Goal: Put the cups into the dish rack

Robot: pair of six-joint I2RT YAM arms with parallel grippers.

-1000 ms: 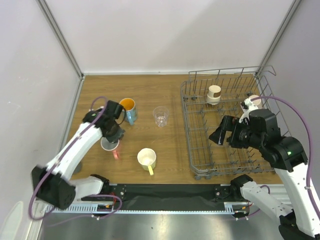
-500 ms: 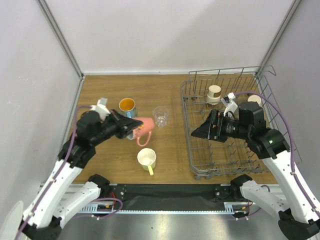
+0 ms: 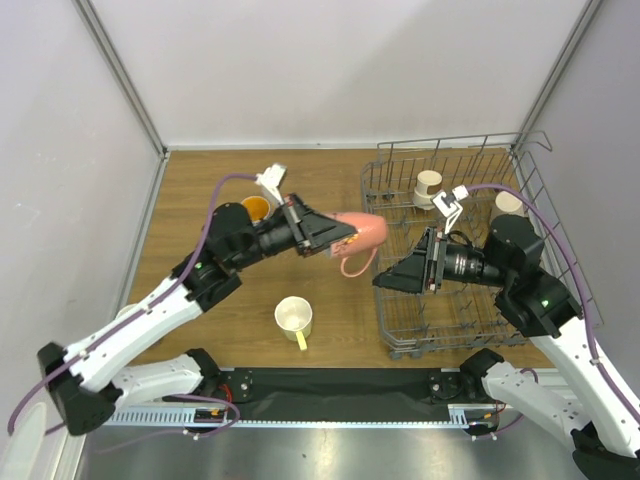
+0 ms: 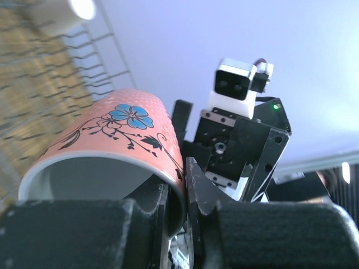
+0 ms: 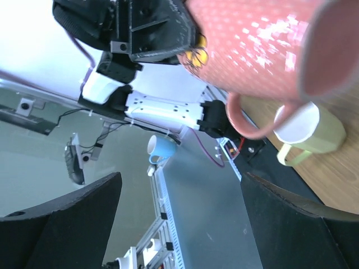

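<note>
While left pincer (image 3: 334, 240) clamps pink mug (image 3: 365, 232) at rack (image 3: 440, 320) edge, right pincer (image 3: 390, 278) gapes.

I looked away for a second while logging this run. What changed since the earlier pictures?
The left hand lifted the pink flowered ceramic mug off the table in its grip and carried it right, up to the grey wire dish rack. The right hand swung left toward the mug, open. The yellow-cream mug on the table and the beige cup in the rack stayed put.
</note>
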